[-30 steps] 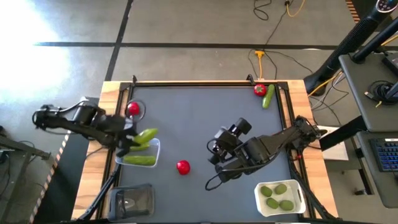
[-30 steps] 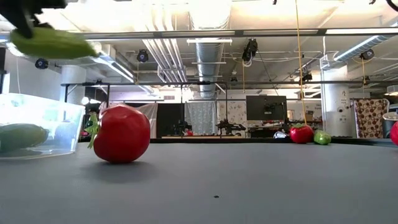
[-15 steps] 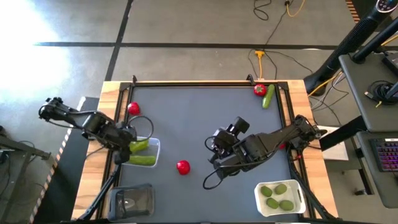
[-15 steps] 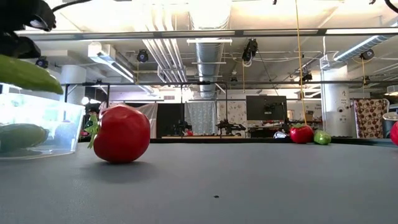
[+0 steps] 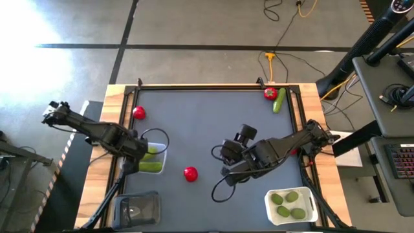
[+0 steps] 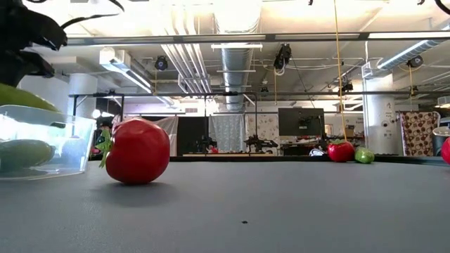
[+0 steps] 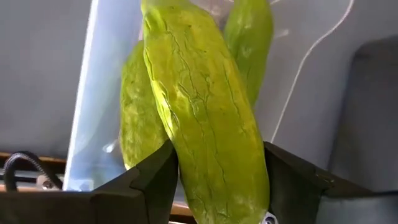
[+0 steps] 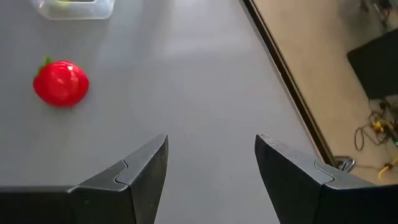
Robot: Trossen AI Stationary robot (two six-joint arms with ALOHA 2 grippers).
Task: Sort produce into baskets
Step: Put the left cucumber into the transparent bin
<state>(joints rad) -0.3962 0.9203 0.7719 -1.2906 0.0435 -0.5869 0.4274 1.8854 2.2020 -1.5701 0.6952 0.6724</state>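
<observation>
1. Left hand (image 5: 143, 155): low over the clear plastic rounded-rectangle basket (image 5: 158, 150) near the table's left edge. Its two dark fingers (image 7: 140, 186) flank a long light-green cucumber (image 7: 205, 118) in the left wrist view; whether they press it or have let go cannot be told.
2. That cucumber: tilted, its far end down inside the clear basket, across two more light-green cucumbers (image 7: 140, 112) lying there.
3. Right hand (image 5: 228, 162): above the middle of the dark grey table (image 5: 207, 123), fingers (image 8: 134, 177) apart with nothing between them.
4. Round red tomato with green top (image 5: 190, 173): on the table between the clear basket and the right hand, touching neither.
5. Second red tomato (image 5: 138, 112): near the far left corner.
6. Third red tomato (image 5: 270, 93) and a light-green cucumber (image 5: 279, 102): side by side at the far right corner.
7. Opaque white basket (image 5: 312, 200): near right corner, four olive-green limes (image 5: 288, 204) inside.
8. Dark-tinted clear basket (image 5: 137, 208): near left corner.
</observation>
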